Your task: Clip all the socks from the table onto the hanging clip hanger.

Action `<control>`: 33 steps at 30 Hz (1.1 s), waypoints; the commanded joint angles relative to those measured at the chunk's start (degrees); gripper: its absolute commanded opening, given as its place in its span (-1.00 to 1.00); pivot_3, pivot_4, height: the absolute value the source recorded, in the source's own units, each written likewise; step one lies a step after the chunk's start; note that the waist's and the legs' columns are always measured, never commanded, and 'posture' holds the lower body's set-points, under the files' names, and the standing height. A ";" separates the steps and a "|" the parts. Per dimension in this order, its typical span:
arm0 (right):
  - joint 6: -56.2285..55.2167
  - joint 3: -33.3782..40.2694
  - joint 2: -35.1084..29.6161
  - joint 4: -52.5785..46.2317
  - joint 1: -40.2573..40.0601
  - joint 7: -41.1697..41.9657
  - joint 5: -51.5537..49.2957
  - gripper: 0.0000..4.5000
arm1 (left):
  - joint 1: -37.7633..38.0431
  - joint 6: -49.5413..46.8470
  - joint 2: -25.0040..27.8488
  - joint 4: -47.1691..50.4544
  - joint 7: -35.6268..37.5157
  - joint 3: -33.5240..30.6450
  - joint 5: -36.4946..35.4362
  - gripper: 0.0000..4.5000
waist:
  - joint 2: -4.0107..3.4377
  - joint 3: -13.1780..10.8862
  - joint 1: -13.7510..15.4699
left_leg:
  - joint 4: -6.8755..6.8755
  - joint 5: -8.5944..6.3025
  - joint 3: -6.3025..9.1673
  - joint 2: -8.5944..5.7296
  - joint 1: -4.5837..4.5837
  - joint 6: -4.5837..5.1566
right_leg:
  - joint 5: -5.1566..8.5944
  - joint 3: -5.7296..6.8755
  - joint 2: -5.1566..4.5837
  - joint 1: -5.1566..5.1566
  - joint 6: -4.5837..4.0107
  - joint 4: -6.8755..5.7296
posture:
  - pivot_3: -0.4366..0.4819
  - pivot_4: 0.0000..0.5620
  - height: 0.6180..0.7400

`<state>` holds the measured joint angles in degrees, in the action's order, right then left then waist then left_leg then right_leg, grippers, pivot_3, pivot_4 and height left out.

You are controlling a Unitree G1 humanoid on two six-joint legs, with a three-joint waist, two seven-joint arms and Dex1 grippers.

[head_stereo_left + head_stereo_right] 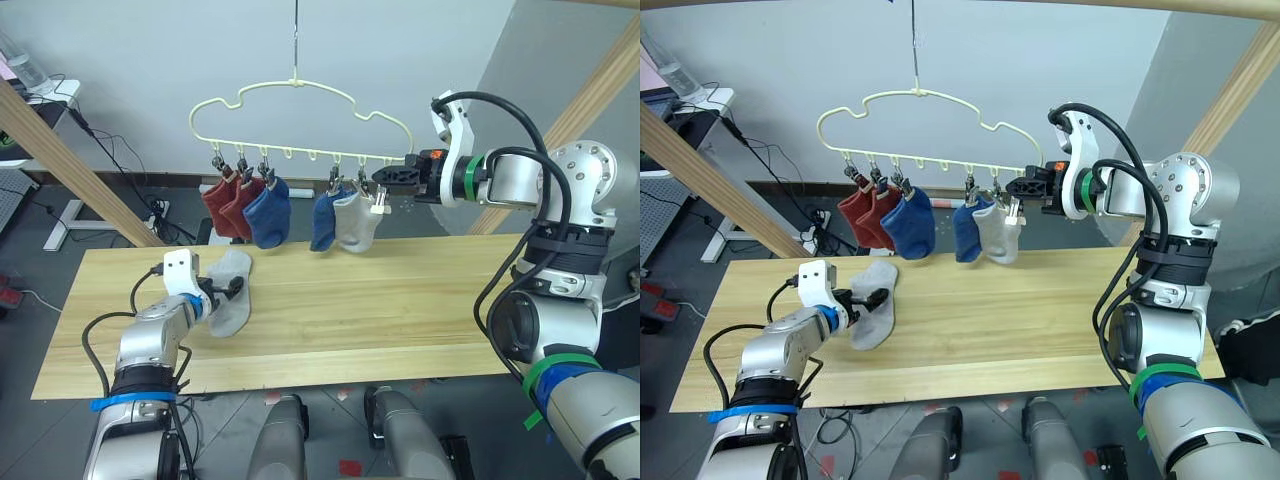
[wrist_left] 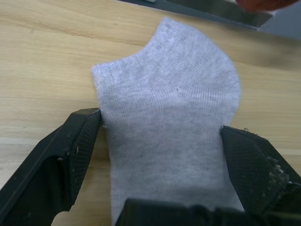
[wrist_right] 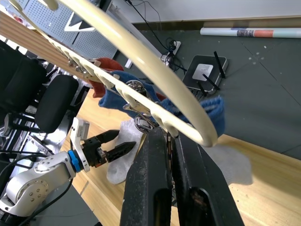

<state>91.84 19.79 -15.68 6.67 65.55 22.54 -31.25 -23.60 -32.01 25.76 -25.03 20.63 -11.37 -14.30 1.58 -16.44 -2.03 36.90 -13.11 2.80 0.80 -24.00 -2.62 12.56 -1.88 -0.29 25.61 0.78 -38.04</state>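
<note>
A light grey sock [image 1: 230, 295] lies flat on the table [image 1: 400, 310] near its left end. My left gripper [image 1: 232, 287] is open and low over it, one finger [image 2: 70, 155] on either side of the sock [image 2: 169, 122]. The pale yellow clip hanger [image 1: 300, 92] hangs above the table's far edge. Clipped to it are two rust red socks [image 1: 222, 200], two blue socks [image 1: 268, 212] and one grey sock [image 1: 355, 222]. My right gripper [image 1: 382, 178] is at the hanger's right end, shut on a small metal clip [image 3: 141, 123] just right of the hanging grey sock.
Slanted wooden poles of a frame stand at the left [image 1: 70, 160] and right [image 1: 590, 100]. Behind the table are a grey wall, floor cables and a desk [image 1: 40, 100] at far left. The table's middle and right are bare wood.
</note>
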 commanded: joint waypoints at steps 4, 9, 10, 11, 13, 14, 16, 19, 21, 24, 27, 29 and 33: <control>0.21 1.99 0.37 -2.34 0.23 -0.52 -1.12 -1.00 | 0.76 -1.34 -0.52 -3.08 0.76 0.83 1.04 0.74 | -0.01 0.00 -0.02 | 0.00 0.00 -0.02 -0.01 0.07 0.00 | 0.00 -0.01 0.01 -0.03 0.00 -0.02 | -0.10 0.03 1.00; -0.15 2.14 0.54 -1.86 0.31 -0.83 -1.16 -1.00 | 0.93 -0.35 0.01 -2.91 2.17 1.36 1.68 0.25 | -0.01 0.00 -0.04 | 0.00 0.00 -0.02 -0.01 0.08 0.00 | 0.00 -0.02 0.01 -0.04 0.01 -0.03 | -0.09 0.04 1.00; -0.19 2.19 0.61 -1.75 0.36 -0.91 -1.19 -1.00 | 0.96 -0.24 0.07 -2.82 2.39 1.43 1.80 0.21 | -0.01 0.00 -0.03 | 0.00 0.00 -0.02 -0.01 0.08 0.00 | 0.00 -0.02 0.01 -0.04 0.01 -0.02 | -0.08 0.04 1.00; -0.34 2.10 0.63 -1.66 0.39 -0.93 -1.21 -1.00 | 1.07 0.22 0.24 -2.60 2.84 1.75 2.16 0.20 | -0.01 0.00 -0.03 | 0.00 0.00 -0.02 -0.01 0.08 0.00 | 0.00 -0.02 0.00 -0.04 0.01 -0.02 | -0.08 0.05 1.00; -0.67 1.97 0.61 -1.31 0.47 -0.93 -1.16 -1.00 | 1.35 0.71 0.37 -2.04 3.39 2.29 2.70 0.14 | -0.01 0.00 -0.02 | -0.01 0.00 -0.04 -0.01 0.08 0.00 | 0.00 -0.03 0.00 -0.04 0.01 -0.01 | -0.07 0.05 1.00; -0.86 1.91 0.58 -1.11 0.51 -0.95 -1.10 -1.00 | 1.50 1.11 0.44 -1.78 3.69 2.65 2.99 0.11 | -0.01 0.00 -0.01 | -0.01 0.00 -0.03 0.00 0.08 0.00 | 0.00 -0.03 0.00 -0.04 0.01 -0.01 | -0.07 0.05 1.00; -1.10 1.84 0.53 -0.82 0.57 -0.96 -1.05 -1.00 | 1.57 1.54 0.48 -1.65 3.97 2.96 3.28 0.06 | -0.01 0.00 0.00 | -0.01 0.00 -0.03 0.00 0.08 0.00 | 0.00 -0.03 0.00 -0.04 0.01 -0.01 | -0.07 0.05 1.00; -1.29 1.87 0.51 -0.57 0.67 -1.00 -1.08 -1.00 | 1.59 2.25 0.42 -1.41 4.19 3.14 3.39 0.00 | -0.01 0.00 -0.01 | -0.01 0.00 -0.03 0.00 0.08 0.00 | 0.01 -0.03 0.00 -0.04 0.01 -0.02 | -0.07 0.05 1.00; -1.54 1.84 0.38 -0.23 0.71 -1.02 -1.01 -1.00 | 1.35 2.98 0.41 -1.44 4.76 3.48 3.66 -0.05 | -0.01 0.00 -0.01 | -0.01 0.00 -0.03 0.00 0.08 0.00 | 0.01 -0.03 0.00 -0.04 0.01 -0.01 | -0.07 0.05 1.00; -2.02 1.73 0.31 0.16 0.77 -1.09 -0.95 -1.00 | 0.99 4.79 0.50 -1.38 5.43 3.86 4.09 -0.19 | -0.01 0.00 0.00 | -0.01 0.00 -0.03 0.00 0.07 0.00 | 0.01 -0.03 0.00 -0.04 0.01 0.01 | -0.07 0.06 1.00; -2.19 1.66 0.26 0.32 0.71 -1.12 -0.97 -1.00 | 0.87 5.21 0.61 -1.17 6.07 3.94 4.14 -0.38 | 0.00 0.00 0.00 | -0.02 0.00 -0.03 0.00 0.06 0.00 | 0.01 -0.02 0.00 -0.04 0.01 0.03 | -0.07 0.05 1.00; -2.32 1.63 0.28 0.40 0.70 -1.11 -0.98 -1.00 | 0.91 5.34 0.77 -0.88 6.51 3.91 4.17 -0.55 | -0.01 0.00 0.00 | -0.04 0.00 -0.02 0.00 0.05 0.00 | 0.01 -0.01 0.00 -0.04 0.01 0.04 | -0.07 0.05 1.00; -2.45 1.56 0.29 0.43 0.60 -1.09 -1.02 -1.00 | 1.29 6.14 1.09 0.60 7.49 3.67 3.93 -0.87 | -0.01 0.00 0.01 | -0.04 0.00 -0.02 0.01 0.04 0.00 | 0.01 0.00 0.00 -0.04 0.01 0.04 | -0.06 0.04 1.00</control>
<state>89.99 21.12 -15.02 8.05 65.46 21.20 -31.22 -23.03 -26.66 26.32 -26.00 27.22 -7.69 -10.31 1.57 -16.45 -2.02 36.86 -13.11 2.79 0.81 -23.95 -2.62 12.57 -1.88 -0.28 25.57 0.79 -38.00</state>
